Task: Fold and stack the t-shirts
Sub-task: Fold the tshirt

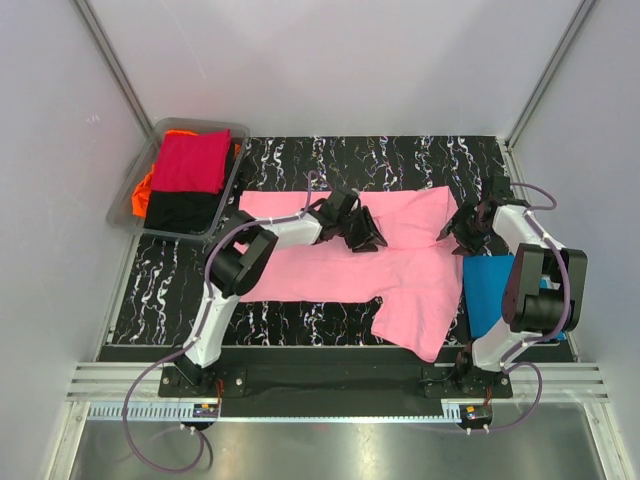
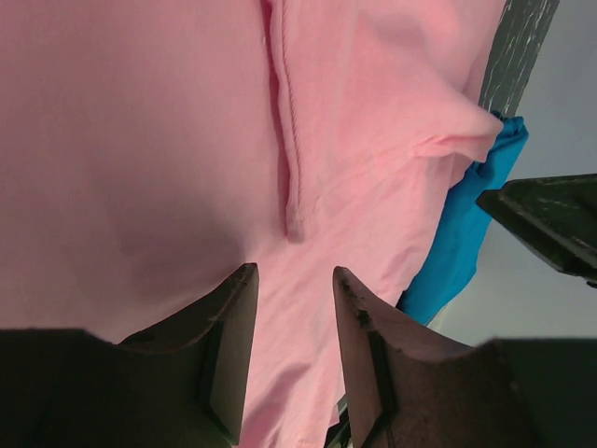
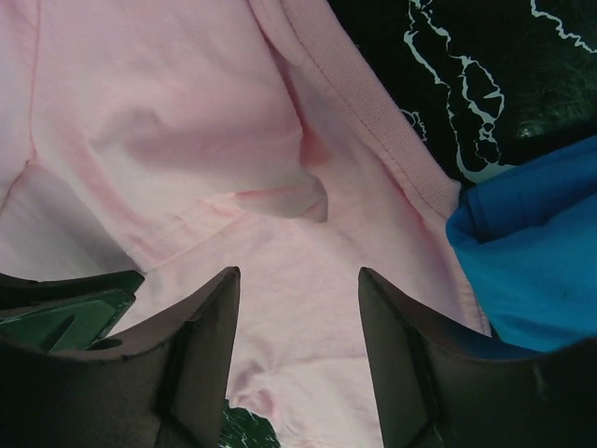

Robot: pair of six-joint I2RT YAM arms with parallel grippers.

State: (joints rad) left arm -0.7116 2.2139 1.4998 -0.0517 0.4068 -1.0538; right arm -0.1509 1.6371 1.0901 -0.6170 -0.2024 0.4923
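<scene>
Though pale-walled, black marbled mat (image 1: 400, 160)

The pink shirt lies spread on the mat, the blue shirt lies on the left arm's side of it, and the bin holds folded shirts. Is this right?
Not quite: in the top external view the blue shirt lies on the right arm's side of the pink shirt. The rest holds.

no text, label, brand, number or sign is legible in any view. the white marks on the black mat (image 1: 400, 160) are marble-like veining, not lettering.
</scene>
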